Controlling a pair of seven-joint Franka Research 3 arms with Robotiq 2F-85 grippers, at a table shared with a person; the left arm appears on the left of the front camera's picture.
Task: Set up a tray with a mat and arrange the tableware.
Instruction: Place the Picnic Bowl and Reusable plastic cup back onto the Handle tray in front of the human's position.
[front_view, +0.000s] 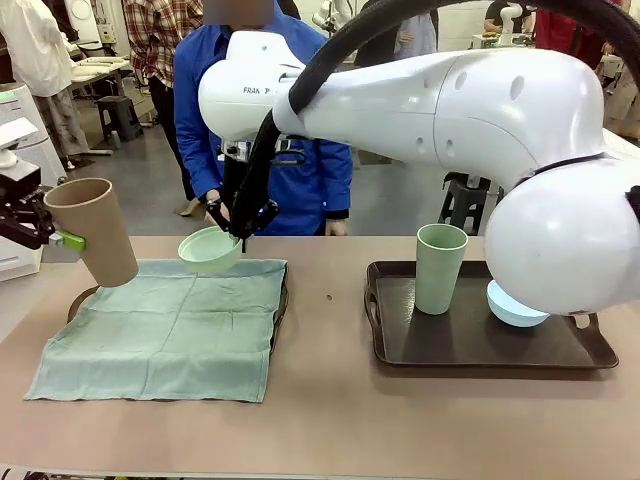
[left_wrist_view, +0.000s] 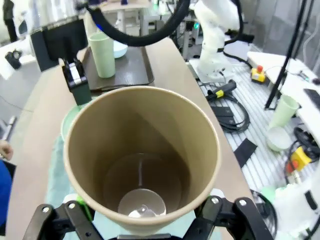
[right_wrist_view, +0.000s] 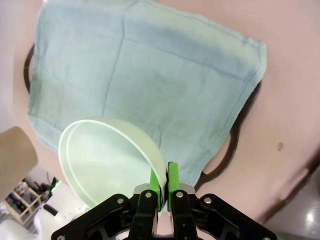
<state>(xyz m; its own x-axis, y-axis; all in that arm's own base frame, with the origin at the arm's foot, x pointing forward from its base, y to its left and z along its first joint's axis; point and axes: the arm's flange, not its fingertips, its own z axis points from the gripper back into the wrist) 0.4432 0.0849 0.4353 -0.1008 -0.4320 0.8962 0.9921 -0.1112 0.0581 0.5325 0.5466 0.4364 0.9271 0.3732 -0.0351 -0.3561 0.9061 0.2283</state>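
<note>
Tall tan plastic cup (front_view: 95, 230) hung tilted above pale green cloth mat (front_view: 170, 330), left edge; left gripper (front_view: 66, 240) clamped wide around it. Right gripper (right_wrist_view: 164, 185) pinched small round mint green bowl (front_view: 208, 250) by rim, over mat's far edge.

Robotics lab, seen from my rig.
I'm driving a big white arm (front_view: 450, 100) over a plain table (front_view: 330, 430) in an open hall. Black cables (left_wrist_view: 235, 117) trail across a white worktable, and a red-capped button box (left_wrist_view: 258, 71) sits nearby. Behind are black stools (front_view: 120, 118), more worktables and people (front_view: 45, 60) standing about.
</note>
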